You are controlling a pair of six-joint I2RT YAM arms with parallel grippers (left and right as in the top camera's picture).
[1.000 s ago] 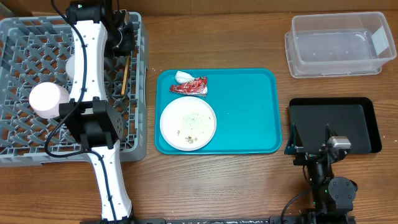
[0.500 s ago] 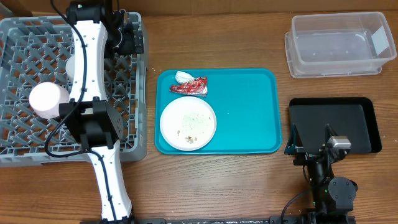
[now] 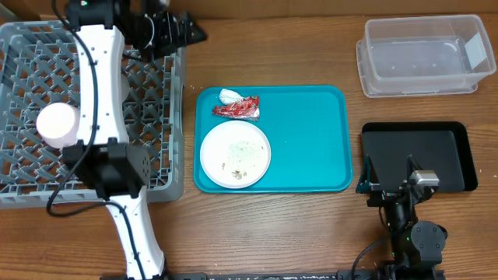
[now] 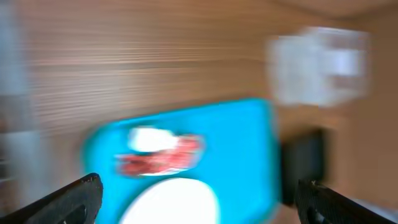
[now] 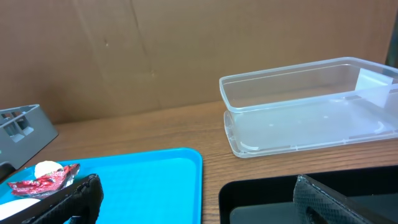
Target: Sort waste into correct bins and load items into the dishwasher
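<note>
Lying on teal tray (image 3: 311,140): plate (image 3: 235,153), wrapper (image 3: 237,108), tissue (image 3: 226,96).

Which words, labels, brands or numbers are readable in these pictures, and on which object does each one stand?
No text can be read.
Red wrapper: print too small to read.
Clear tub: pale label on its right end, nothing legible.

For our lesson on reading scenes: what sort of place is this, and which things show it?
Probably a lab bench staged as a dish-clearing station, not a real kitchen: a grey dish rack, a teal tray holding a used white plate, and a white robot arm at a wooden table.
</note>
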